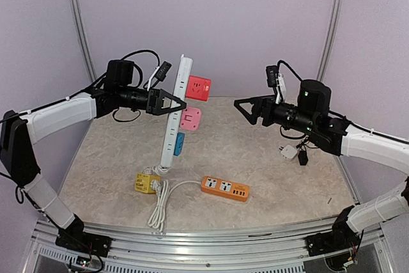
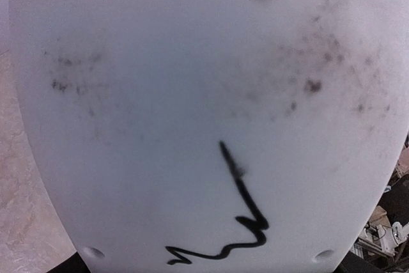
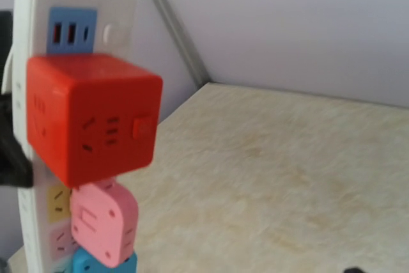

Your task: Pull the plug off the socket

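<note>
White long plastic power strip (image 1: 169, 133) stands up in my left gripper (image 1: 179, 102), which squeezes it. My right gripper (image 1: 241, 108) hangs wide, empty, well apart.

Left wrist: I see just the strip's white back.

Right wrist: red cube plug (image 3: 89, 119), pink rounded plug (image 3: 102, 222) and blue plug (image 3: 105, 263) sit plugged in. I think the pulling is not done yet.

White power strip (image 1: 169, 133), its back flecked with dark speckles and marked by a black scribble (image 2: 233, 222), with a blue panel (image 3: 71, 30) near one end. Red cube (image 1: 198, 87), pink cube (image 1: 190, 118), blue cube (image 1: 179, 143), yellow cube (image 1: 146, 183). Orange strip (image 1: 225, 187); white cable (image 1: 158, 212). Table (image 1: 281, 183) beige, faintly marbled; walls (image 1: 223, 23) pale lilac.
</note>
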Robot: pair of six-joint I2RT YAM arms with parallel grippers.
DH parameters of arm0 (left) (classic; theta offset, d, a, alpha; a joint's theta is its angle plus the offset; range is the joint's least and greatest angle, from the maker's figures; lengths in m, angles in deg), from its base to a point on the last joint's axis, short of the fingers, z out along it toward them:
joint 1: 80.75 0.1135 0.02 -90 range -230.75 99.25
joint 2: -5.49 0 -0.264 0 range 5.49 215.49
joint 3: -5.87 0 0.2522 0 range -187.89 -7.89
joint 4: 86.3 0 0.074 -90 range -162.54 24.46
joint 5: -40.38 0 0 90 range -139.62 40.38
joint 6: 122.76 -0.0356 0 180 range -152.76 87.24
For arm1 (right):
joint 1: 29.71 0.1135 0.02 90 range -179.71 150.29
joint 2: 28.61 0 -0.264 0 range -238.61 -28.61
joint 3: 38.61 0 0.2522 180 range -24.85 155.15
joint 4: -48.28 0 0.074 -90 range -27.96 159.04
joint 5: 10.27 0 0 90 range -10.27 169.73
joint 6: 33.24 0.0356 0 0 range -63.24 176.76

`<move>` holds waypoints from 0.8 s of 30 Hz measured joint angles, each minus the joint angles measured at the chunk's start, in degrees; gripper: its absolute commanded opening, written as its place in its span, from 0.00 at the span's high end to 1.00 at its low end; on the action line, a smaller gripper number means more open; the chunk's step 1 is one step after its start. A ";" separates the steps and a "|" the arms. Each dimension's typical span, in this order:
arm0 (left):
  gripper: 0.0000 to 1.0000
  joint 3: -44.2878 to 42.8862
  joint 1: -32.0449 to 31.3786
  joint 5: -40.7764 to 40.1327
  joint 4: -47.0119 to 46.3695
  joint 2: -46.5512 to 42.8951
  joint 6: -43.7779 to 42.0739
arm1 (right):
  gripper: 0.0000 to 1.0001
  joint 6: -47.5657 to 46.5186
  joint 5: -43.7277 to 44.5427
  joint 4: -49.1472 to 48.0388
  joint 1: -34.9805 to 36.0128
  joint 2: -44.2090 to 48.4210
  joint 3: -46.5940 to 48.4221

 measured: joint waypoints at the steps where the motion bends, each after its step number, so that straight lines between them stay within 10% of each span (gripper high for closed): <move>1: 0.81 0.39 0.09 0.92 -0.28 -0.22 0.22 | 0.08 0.20 -0.57 -0.50 0.22 0.00 -0.48; 24: 0.83 9.20 0.50 11.26 -11.47 -5.29 1.90 | 0.05 5.38 -8.04 -16.70 8.87 -9.81 1.16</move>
